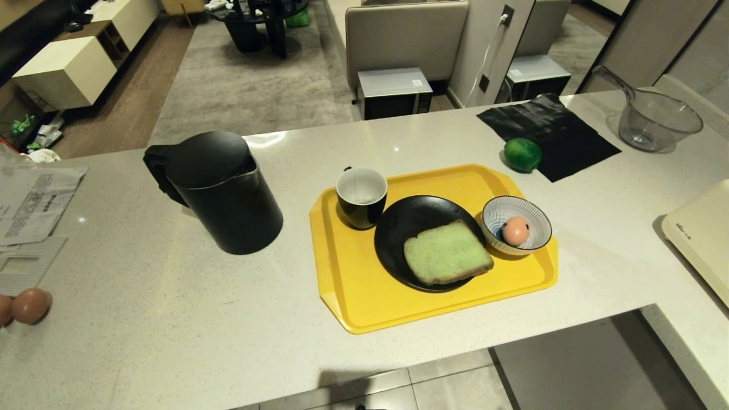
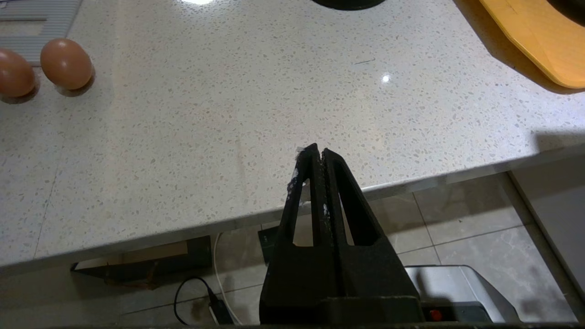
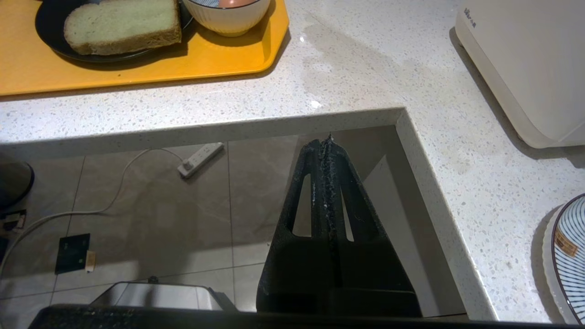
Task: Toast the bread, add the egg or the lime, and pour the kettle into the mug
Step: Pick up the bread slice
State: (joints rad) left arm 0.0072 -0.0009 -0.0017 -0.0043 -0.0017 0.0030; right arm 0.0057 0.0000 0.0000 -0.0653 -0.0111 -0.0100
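Now, bread on black plate

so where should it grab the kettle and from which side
By the side handle of the kettle, approached from the robot's left: it sticks out on that side, while the wide body looks too broad for the jaws. The spout is on the opposite side.

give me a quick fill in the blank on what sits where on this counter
1. The bread lies on a black ____.
2. The striped bowl holds one ____.
3. The lime rests at the edge of a black ____.
4. The mug stands on the yellow tray, and the kettle stands ____ the tray.

Missing words: plate; egg; cloth; off
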